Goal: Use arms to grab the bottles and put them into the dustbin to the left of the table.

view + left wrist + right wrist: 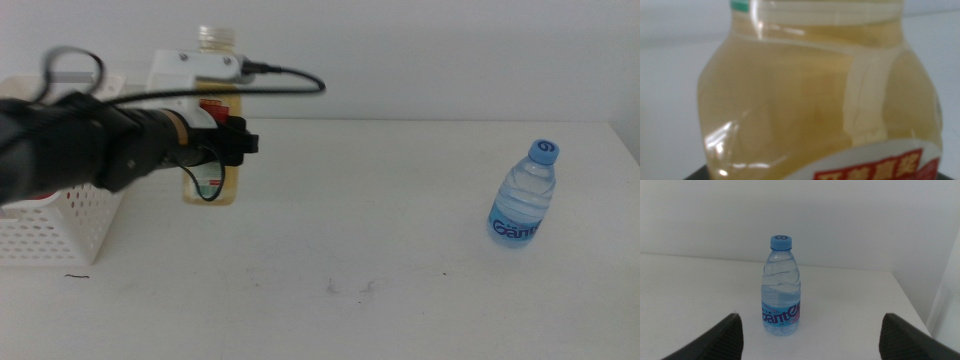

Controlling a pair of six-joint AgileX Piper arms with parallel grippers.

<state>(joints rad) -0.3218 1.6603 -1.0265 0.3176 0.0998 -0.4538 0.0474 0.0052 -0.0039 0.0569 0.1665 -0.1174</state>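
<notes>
Standing on white table (380,230): water bottle (523,195).

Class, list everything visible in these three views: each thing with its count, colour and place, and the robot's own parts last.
yellow-liquid bottle: one, yellow with a pale cap, upright at the table's left, beside the dustbin, at the left gripper.
water bottle: one, clear with blue cap and label, upright at the table's right.
dustbin: one, white lattice basket, far left.
table: one, white, a few dark scuffs.
left gripper: one, black, at the yellow-liquid bottle.
right gripper: one, dark, open, facing the water bottle, apart from it.
</notes>
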